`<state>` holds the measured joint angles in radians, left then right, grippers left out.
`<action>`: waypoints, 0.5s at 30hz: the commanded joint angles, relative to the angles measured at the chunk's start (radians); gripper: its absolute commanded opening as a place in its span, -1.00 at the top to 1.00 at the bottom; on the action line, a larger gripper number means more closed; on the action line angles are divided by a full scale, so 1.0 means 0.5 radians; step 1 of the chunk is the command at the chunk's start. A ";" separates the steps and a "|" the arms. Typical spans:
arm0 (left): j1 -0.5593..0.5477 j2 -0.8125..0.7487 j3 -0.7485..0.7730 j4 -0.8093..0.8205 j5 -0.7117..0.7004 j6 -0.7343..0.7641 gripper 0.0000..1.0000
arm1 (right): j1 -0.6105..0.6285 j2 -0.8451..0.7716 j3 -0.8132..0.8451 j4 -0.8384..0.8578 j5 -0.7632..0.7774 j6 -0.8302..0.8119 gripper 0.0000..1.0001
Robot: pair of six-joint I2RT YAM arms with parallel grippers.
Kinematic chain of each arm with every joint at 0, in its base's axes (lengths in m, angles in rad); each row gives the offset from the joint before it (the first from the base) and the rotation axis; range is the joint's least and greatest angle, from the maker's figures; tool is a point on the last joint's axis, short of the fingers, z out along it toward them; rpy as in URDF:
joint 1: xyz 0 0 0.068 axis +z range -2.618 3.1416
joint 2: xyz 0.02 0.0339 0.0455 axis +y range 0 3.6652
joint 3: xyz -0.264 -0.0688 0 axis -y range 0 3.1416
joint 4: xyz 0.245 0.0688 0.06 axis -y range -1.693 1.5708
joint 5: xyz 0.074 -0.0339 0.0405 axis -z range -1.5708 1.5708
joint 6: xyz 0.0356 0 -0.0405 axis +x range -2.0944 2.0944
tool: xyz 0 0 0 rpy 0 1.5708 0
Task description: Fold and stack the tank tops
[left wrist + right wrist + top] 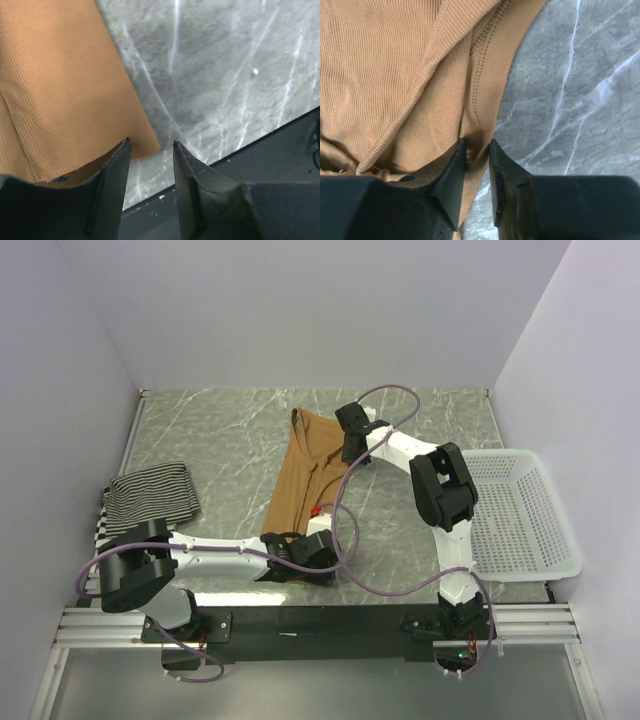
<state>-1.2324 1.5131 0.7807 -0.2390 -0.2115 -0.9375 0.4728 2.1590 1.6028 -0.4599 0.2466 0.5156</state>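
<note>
Top external view: tan top (300, 475) lay lengthwise mid-worktop (230, 430), straps at the far end and hem toward the arm bases. Striped tops (150, 492) sat in a pile at the left edge, well apart from it, and the mesh basket (530, 572) stood at the right. Right pincer (352, 448) was at the far shoulder on the basket side. Its wrist view showed the jaws pressed nearly together with the ribbed, stitched edge of the cloth running between them, so I read it as pinching the tan top. Left pincer (150, 150) was at the near hem with jaws spread. The hem corner lay just at the inner face of one finger, the rest of the gap was over bare marble, and nothing was gripped. Judgement: the step in hand was taking the basket-side long edge at both ends for a lengthwise fold. To do it well, the left pincer needed to shift slightly onto the cloth so the corner sat fully inside the gap, go down to the worktop, then close. How many layers lay at that corner could not be told. Both ends should then lift together and carry across evenly with the edge kept taut, or the soft knit would likely sag and crease.
</note>
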 commanded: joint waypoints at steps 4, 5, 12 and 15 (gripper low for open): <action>-0.060 0.048 0.196 -0.255 -0.172 0.040 0.10 | -0.016 0.029 0.083 -0.010 0.062 0.003 0.53; -0.063 0.069 0.209 -0.255 -0.169 0.046 0.10 | -0.016 0.029 0.089 -0.013 0.059 0.003 0.54; -0.063 0.204 0.233 -0.258 -0.172 0.089 0.10 | -0.022 0.036 0.123 -0.031 0.068 -0.013 0.83; -0.069 0.256 0.215 -0.228 -0.157 0.093 0.35 | -0.028 0.029 0.129 -0.037 0.077 -0.022 0.92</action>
<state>-1.2602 1.6108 0.8757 -0.3439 -0.2787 -0.9112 0.4721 2.1666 1.6241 -0.4736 0.2512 0.5110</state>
